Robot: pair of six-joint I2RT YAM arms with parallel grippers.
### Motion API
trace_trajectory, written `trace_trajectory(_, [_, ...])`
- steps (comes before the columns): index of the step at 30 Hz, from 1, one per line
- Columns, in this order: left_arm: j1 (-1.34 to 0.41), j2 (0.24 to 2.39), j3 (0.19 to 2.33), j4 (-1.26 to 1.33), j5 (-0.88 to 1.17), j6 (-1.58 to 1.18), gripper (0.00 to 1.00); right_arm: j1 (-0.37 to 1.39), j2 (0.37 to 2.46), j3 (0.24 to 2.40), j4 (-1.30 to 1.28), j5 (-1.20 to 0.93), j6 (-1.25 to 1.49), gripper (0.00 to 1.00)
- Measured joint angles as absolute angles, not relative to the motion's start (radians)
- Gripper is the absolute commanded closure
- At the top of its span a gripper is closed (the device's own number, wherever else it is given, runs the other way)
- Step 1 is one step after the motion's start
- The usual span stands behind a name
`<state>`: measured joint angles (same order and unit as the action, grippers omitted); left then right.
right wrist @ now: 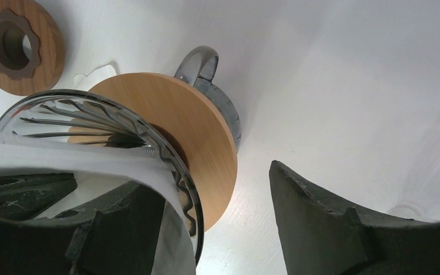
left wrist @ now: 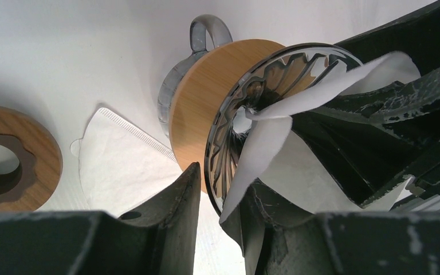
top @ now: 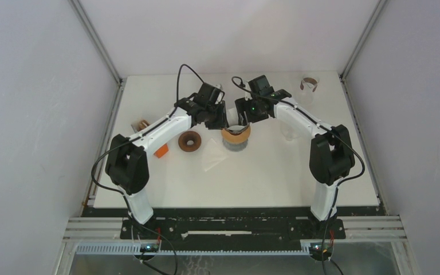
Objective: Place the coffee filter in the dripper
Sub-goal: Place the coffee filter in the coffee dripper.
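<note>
The glass dripper [top: 236,137] with a wooden collar [left wrist: 200,109] stands mid-table. A white paper filter [left wrist: 303,97] lies creased inside its ribbed cone [right wrist: 91,123]. My left gripper [left wrist: 223,183] is open and straddles the dripper's rim: one finger is outside and the other is inside, under the filter's edge. My right gripper [right wrist: 212,183] is open wide. Its left finger is inside the cone against the filter [right wrist: 63,157], and its right finger is outside over the table. Both grippers [top: 222,119] [top: 242,116] meet above the dripper in the top view.
A second flat filter [top: 215,154] lies on the table in front of the dripper. A wooden ring [top: 189,141] sits to its left, with an orange piece [top: 160,152] further left. A clear glass [top: 289,134] stands at right and a cup [top: 309,85] at the back right.
</note>
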<state>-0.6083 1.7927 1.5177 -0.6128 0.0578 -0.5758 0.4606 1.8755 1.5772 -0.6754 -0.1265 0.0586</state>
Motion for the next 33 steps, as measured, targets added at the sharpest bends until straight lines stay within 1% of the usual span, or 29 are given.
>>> trace_trajectory(9, [-0.608, 1.792, 1.518, -0.613, 0.06, -0.576, 0.63, 0.471, 1.844, 1.575, -0.673, -0.152, 0.059, 0.27])
trace_trajectory(16, [-0.608, 1.792, 1.518, -0.613, 0.06, -0.576, 0.55, 0.479, 1.768, 1.575, -0.67, -0.151, 0.063, 0.26])
trace_trajectory(23, [-0.608, 1.788, 1.518, -0.614, 0.06, -0.576, 0.49, 0.479, 1.732, 1.575, -0.669, -0.138, 0.069, 0.27])
trace_trajectory(33, [-0.608, 1.782, 1.519, -0.613, 0.06, -0.579, 0.47, 0.479, 1.729, 1.568, -0.667, -0.131, 0.073, 0.27])
